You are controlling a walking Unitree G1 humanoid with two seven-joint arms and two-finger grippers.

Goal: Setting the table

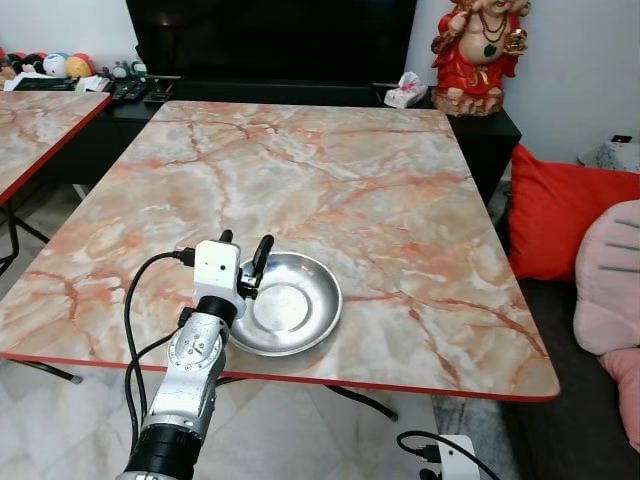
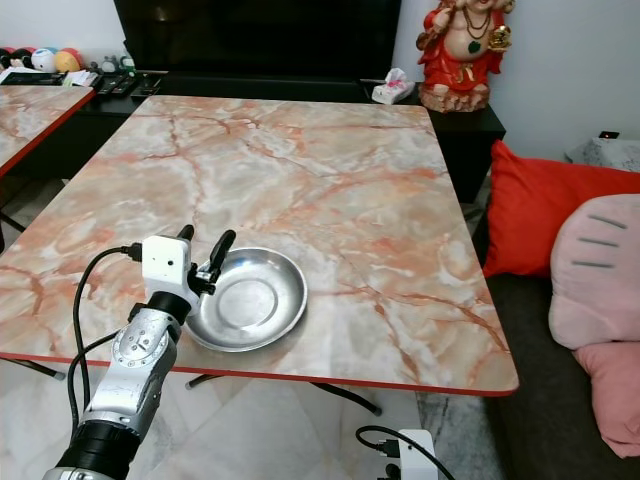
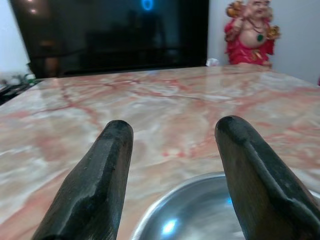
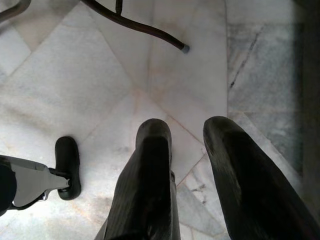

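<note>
Shallow round stainless-steel bowl (image 1: pixel 287 304) near front edge of orange-veined marble table (image 1: pixel 330 180). Left gripper (image 1: pixel 244 252) at bowl's left rim, jaws apart, empty. Straddle rim squarely before closing. Right gripper (image 4: pixel 187 135) idle above floor, jaws apart.

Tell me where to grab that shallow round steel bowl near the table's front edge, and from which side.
Probably best to pinch the thin flared rim of the shallow round steel bowl on its near-left side. The open left gripper hangs right at that rim, fingers apart, one finger over the bowl's inside. The bowl sits flat and low on the marble table, so only the raised rim offers a hold. The right gripper points at the floor.
</note>
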